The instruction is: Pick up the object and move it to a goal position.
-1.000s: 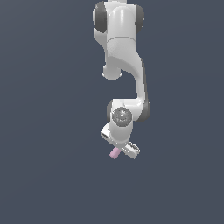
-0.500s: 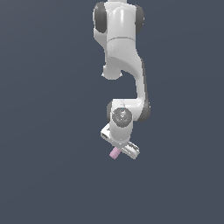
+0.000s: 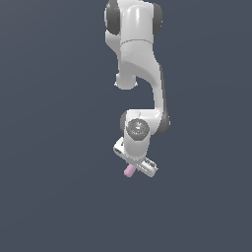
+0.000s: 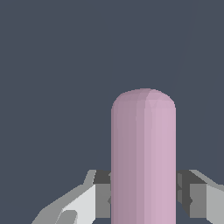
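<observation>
The object (image 3: 129,171) is a small pale pink capsule-like stick with a rounded end. In the exterior view it sticks out below my white gripper (image 3: 132,166), near the middle of the picture. In the wrist view the object (image 4: 143,162) fills the middle, standing between my two fingers (image 4: 85,203), which press on both its sides. The gripper is shut on the object. The part of the object between the pads is hidden in the exterior view.
The white arm (image 3: 140,74) hangs from the top of the exterior view down to the wrist (image 3: 138,129). Behind it there is only a plain dark grey-blue background.
</observation>
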